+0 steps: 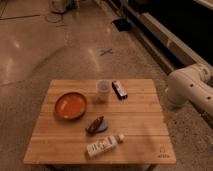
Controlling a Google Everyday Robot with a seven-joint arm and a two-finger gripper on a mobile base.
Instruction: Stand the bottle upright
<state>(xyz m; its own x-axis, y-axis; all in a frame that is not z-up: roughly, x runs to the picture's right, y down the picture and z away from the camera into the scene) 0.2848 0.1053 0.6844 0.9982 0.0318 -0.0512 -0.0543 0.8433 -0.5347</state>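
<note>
The bottle [102,146] lies on its side on the worktop [142,117], about mid-width and close to the near edge. Its long axis runs on a slant from near-left to far-right. The white cap [120,137] points right and a little away, and the base points toward the near-left corner. The label faces up, but its print is too small to read.

Just beyond the bottle, and apart from it, lies a small dark red and blue packet [96,125]. An orange bowl [70,105] sits further back on the left. A translucent cup [102,90] stands upright near the far edge, with a small dark item [119,89] just to its right.

The right third of the worktop is bare wood from the far edge to the near edge, so there is open room to the right of the cap. The near-left corner is also bare. Little wood separates the bottle's base from the near edge.

A white arm [192,85] shows at the right of the scene, beyond the worktop's right edge and not touching it. The end effector is out of frame, so I cannot tell whether it is released or clenched. Nothing grips the bottle. The speckled floor [45,50] beyond the far edge carries a blue cross [106,51].
</note>
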